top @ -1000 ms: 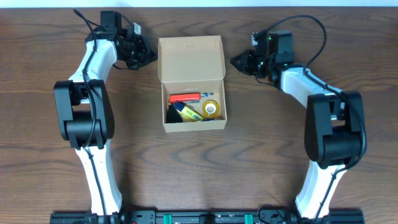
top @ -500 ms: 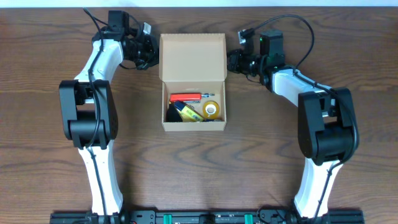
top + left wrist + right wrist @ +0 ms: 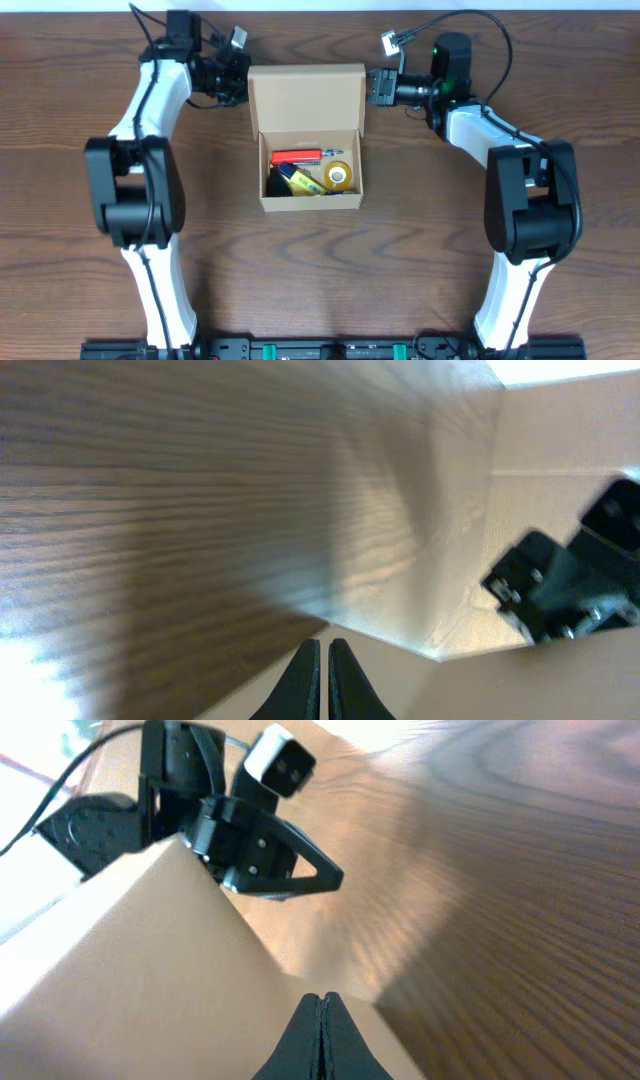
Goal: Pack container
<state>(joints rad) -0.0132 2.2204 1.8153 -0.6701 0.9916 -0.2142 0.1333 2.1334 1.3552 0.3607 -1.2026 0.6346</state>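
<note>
Overhead: container [image 3: 310, 201], plain brown cardboard box, sits on wood-grain table [image 3: 420, 260] at centre, toward far edge, between the 2 arms. Lid [image 3: 305, 95] is open, hinged at far wall and raised partway, slanting up from the hinge; its inner face shows blank. Inside the box: red-orange pen-like item [image 3: 296, 156] along far wall, yellow tape roll [image 3: 341, 176] in right part, yellow/black item [image 3: 300, 180] lying diagonal at mid, dark object [image 3: 274, 186] at left; exact ID of the last 2 not resolvable. L gripper [image 3: 243, 80] is at left edge of lid, tip touching or just beside it; R gripper [image 3: 371, 87] is at right edge of lid, same height, so the lid is flanked on both sides. L wrist cam: fingers [image 3: 306, 678] pressed together w/ only a hairline slit, nothing between them, tips just above a cardboard edge; the other gripper shows as a blurred black shape across the lid. R wrist cam: fingers [image 3: 306, 1038] pressed together, no gap, tips over the cardboard surface near its edge; opposite gripper w/ white block on top visible beyond the lid. Whether tips actually bear on the cardboard: cannot tell from either cam.
</note>
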